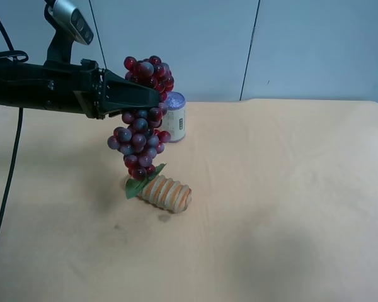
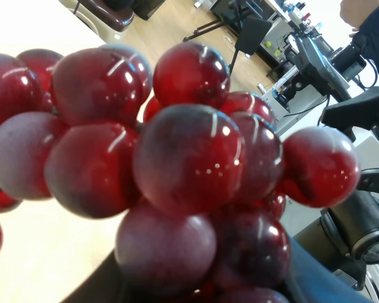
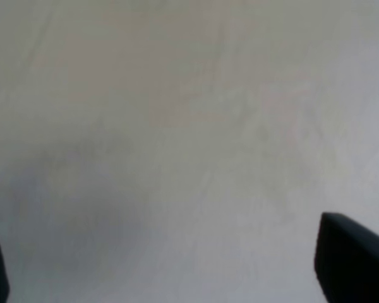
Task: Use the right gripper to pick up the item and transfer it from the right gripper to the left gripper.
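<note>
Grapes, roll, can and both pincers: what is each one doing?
grapes: hanging in the air, gripped by the left pincer
left pincer: shut on the grapes
right pincer: open, holding nothing
roll: lying on its side on the table
can: standing upright on the table, partly hidden by the grapes

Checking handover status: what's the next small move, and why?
Probably keep the left tool shut and raise it slightly: it alone holds the bunch of dark-red toy grapes, whose green leaf hangs close to the ribbed orange-tan roll. The right tool is open, holding nothing.
</note>
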Controlling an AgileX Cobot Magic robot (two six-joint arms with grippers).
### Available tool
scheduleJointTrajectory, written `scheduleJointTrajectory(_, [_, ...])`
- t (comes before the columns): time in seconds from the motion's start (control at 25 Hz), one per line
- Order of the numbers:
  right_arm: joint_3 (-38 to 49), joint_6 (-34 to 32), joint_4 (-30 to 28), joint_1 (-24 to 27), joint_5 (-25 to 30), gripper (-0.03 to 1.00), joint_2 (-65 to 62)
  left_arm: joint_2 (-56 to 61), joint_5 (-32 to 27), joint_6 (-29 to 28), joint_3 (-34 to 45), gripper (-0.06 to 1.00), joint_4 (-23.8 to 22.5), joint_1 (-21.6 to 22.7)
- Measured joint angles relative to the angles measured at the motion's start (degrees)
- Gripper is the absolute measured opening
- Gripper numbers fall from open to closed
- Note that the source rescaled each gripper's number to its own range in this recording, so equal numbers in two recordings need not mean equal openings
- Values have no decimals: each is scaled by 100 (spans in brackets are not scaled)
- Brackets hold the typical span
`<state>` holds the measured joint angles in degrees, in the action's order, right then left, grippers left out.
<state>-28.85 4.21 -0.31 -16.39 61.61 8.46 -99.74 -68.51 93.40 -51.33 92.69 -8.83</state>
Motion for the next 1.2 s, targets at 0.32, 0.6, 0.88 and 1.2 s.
scheduleJointTrajectory(0.32, [0, -292, -155, 452, -5, 92, -16, 0, 41, -249, 0, 1, 0, 0])
scheduleJointTrajectory(0.6, [7, -421, -319, 1154, -10, 92, -852, 0, 416, -633, 0, 1, 0, 214])
scheduleJointTrajectory(0.88, [7, -421, -366, 1173, -5, 92, -862, 0, 992, -1581, -417, 1, -940, 411])
scheduleJointTrajectory(1.2, [7, -421, -366, 1173, -5, 92, -862, 0, 2307, -4199, -1340, 1, -3748, 411])
